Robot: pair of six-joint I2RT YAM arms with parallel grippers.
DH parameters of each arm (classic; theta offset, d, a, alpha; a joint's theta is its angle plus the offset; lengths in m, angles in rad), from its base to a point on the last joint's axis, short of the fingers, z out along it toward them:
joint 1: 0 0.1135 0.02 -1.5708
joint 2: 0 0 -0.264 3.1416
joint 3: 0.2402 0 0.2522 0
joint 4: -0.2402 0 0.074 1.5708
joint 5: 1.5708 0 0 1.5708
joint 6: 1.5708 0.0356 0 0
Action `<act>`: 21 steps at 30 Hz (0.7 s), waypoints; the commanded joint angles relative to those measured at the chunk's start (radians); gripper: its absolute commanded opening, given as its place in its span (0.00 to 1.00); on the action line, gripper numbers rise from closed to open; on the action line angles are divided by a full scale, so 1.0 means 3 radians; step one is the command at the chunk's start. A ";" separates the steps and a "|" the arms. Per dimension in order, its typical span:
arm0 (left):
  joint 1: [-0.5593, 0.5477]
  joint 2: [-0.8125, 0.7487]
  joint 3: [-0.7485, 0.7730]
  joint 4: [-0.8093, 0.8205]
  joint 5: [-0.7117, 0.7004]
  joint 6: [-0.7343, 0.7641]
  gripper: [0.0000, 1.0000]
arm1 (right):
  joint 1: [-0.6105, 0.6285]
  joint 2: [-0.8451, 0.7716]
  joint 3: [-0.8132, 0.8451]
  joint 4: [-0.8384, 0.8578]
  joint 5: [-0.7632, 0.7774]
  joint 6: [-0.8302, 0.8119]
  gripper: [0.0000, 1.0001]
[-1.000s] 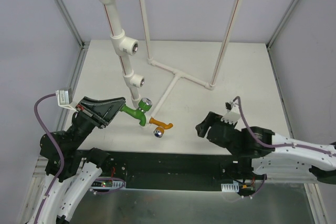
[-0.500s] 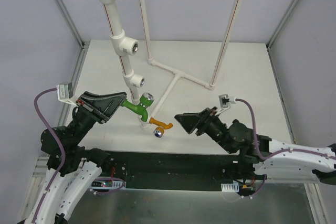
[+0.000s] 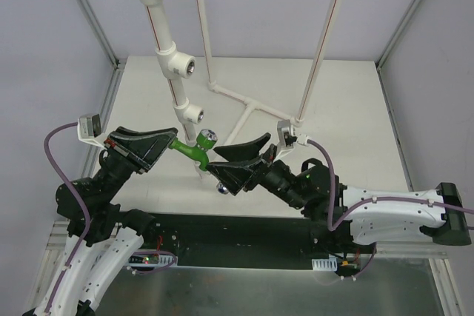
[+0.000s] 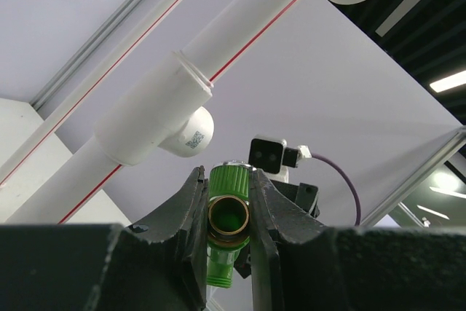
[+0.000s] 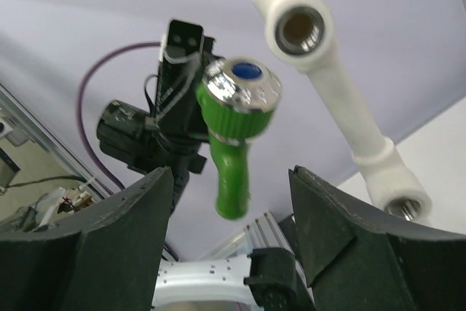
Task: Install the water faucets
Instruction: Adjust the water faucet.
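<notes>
**Handover risk: green faucet could slip beside the pipe**

Your left gripper (image 3: pixel 172 145) is clamped on the green faucet (image 3: pixel 190 152), holding it in the air just in front of the pipe (image 3: pixel 180 101), below its lowest tee (image 3: pixel 192 115). In the left wrist view the brass-ringed end faces back into the palm, so as held it cannot go into a tee. This looks like a pass to the other arm.

Your right gripper (image 5: pixel 231 176) is wide open and holds nothing. Its fingers sit by the faucet's green spout end without touching it.

- That end is round and smooth. If you close on it off-centre, the faucet will likely twist or squirt out.
- If the left fingers let go before the right grip is firm, the faucet drops at the foot of the pipe.
- The two grippers are very close, so a small overshoot pushes the faucet or a finger into the pipe.
- The orange faucet (image 3: pixel 221 188) lies on the table in front of the pipe, mostly hidden under your right gripper. A low sweep could knock it away.
</notes>
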 commanded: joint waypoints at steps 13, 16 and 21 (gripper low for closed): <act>-0.0017 -0.0086 -0.0159 0.0726 -0.0179 -0.0325 0.00 | 0.0001 0.0644 0.0656 0.0709 -0.0180 -0.0148 0.66; -0.0017 -0.0101 -0.0200 0.0802 -0.0210 -0.0371 0.00 | -0.0004 0.0761 0.0774 0.0719 -0.0262 -0.0138 0.64; -0.0017 -0.0132 -0.0292 0.0966 -0.0277 -0.0494 0.00 | -0.0009 0.0899 0.0876 0.0821 -0.0308 -0.0133 0.62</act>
